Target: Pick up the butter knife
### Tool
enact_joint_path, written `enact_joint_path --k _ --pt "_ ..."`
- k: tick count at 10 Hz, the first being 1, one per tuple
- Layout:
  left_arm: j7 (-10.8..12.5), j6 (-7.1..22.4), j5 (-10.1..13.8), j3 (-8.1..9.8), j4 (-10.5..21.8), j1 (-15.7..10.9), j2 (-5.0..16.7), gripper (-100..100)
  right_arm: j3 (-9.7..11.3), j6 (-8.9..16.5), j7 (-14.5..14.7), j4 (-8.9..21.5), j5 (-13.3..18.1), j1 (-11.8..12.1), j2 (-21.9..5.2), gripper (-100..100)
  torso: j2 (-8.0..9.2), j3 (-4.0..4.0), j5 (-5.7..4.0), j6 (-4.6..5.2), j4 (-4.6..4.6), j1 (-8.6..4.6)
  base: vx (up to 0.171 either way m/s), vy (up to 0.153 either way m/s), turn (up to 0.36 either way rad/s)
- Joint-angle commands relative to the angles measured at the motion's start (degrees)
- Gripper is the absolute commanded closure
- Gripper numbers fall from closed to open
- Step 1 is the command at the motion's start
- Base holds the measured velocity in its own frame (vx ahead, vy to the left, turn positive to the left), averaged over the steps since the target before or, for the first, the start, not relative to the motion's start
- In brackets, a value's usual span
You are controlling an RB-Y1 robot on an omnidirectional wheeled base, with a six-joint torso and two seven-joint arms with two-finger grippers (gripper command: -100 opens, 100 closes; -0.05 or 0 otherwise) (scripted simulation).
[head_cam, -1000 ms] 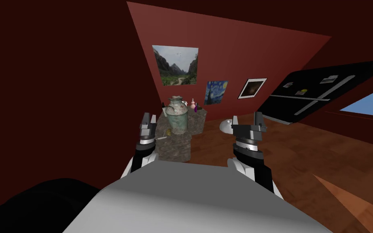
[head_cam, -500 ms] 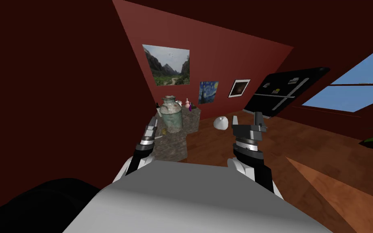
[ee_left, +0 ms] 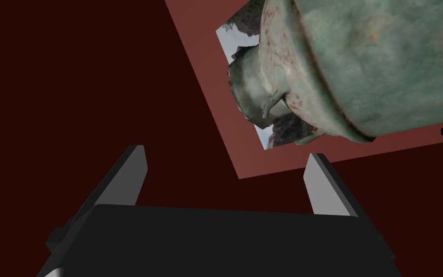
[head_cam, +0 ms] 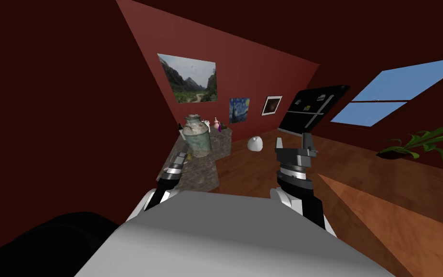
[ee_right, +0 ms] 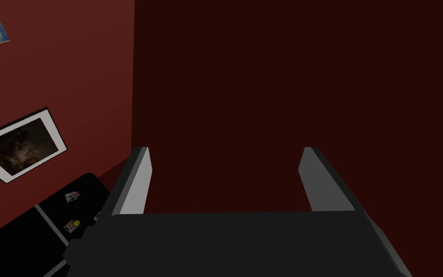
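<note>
A mottled grey stone counter (head_cam: 201, 172) stands along the dark red wall ahead on my left. On it is a large, worn green vase (head_cam: 197, 136). My left gripper (head_cam: 181, 158) hangs low over the counter's near part, just in front of the vase. In the left wrist view this gripper (ee_left: 225, 156) is open with nothing between its fingers, and the vase (ee_left: 369, 62) looms close beyond them. My right gripper (head_cam: 292, 142) is raised over the wooden floor, and the right wrist view shows it (ee_right: 225, 154) open and empty. I cannot make out a knife on the counter.
Small bottles (head_cam: 215, 124) stand at the counter's far end. A white rounded object (head_cam: 255, 143) sits on the floor beyond it. A black fridge (head_cam: 312, 108) stands at the far wall, and a green plant (head_cam: 417, 142) is at the right.
I have turned right, so the window and plant came into view. My left gripper has dropped lower towards the counter. The right arm kept its pose.
</note>
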Motion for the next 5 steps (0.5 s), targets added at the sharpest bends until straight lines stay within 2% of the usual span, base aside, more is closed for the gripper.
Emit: enact_joint_path --k 1,2,3,4,5 --pt "-0.8 2.8 -0.3 0.63 0.8 1.2 1.3 -100 0.0 0.0 0.0 0.0 0.0 0.0 0.0 0 0.0 0.0 0.0 0.0 0.0 0.0 -0.049 -0.034 -0.201" --pt "-1.4 4.2 -0.5 1.24 1.4 2.3 2.5 -100 0.0 0.0 0.0 0.0 0.0 0.0 0.0 0 0.03 0.01 0.0 0.03 0.0 -0.01 -0.074 -0.052 -0.373" --pt "-1.4 5.3 -0.5 1.24 1.4 2.3 2.5 -100 0.0 0.0 0.0 0.0 0.0 0.0 0.0 0 0.1 0.05 -0.01 0.04 0.02 -0.07 -0.05 -0.042 -0.08" --pt "-2.0 7.3 -0.7 1.88 2.0 3.4 3.8 -100 0.0 0.0 0.0 0.0 0.0 0.0 0.0 0 0.06 0.04 -0.01 -0.03 0.01 -0.04 -0.038 -0.045 -0.128" --pt "-2.0 7.9 -0.7 1.88 2.0 3.4 3.8 -100 0.0 0.0 0.0 0.0 0.0 0.0 0.0 0 0.03 0.02 -0.01 0.01 0.01 -0.04 -0.029 -0.027 -0.124"
